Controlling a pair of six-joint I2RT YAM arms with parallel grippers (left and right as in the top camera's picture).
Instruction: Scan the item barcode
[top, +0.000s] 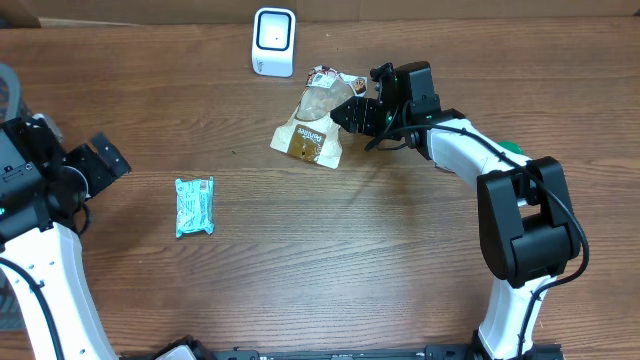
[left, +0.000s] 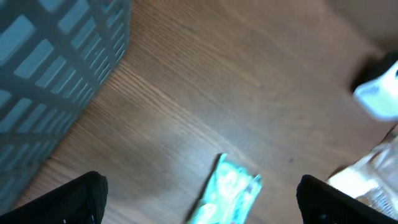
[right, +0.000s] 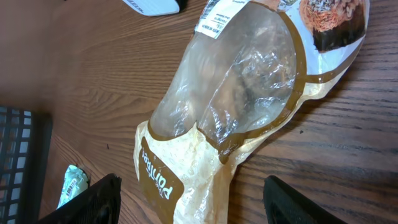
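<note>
Right tool (top: 350, 118), fingers apart and gripping nothing, faces the tan pouch (top: 312, 125) lying flat on the bench (top: 350, 250) just ahead of it, with the white scanner (top: 274, 42) beyond. Left tool (top: 100, 165) gapes wide, a teal packet (top: 194, 206) ahead of it.

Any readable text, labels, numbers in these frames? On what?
"P…": brown brand word on the bag; only the first letter is sure.
Print on the bag's white sticker: too small to read.
Print on the teal packet: blurred.
On the scanner: none seen.
</note>
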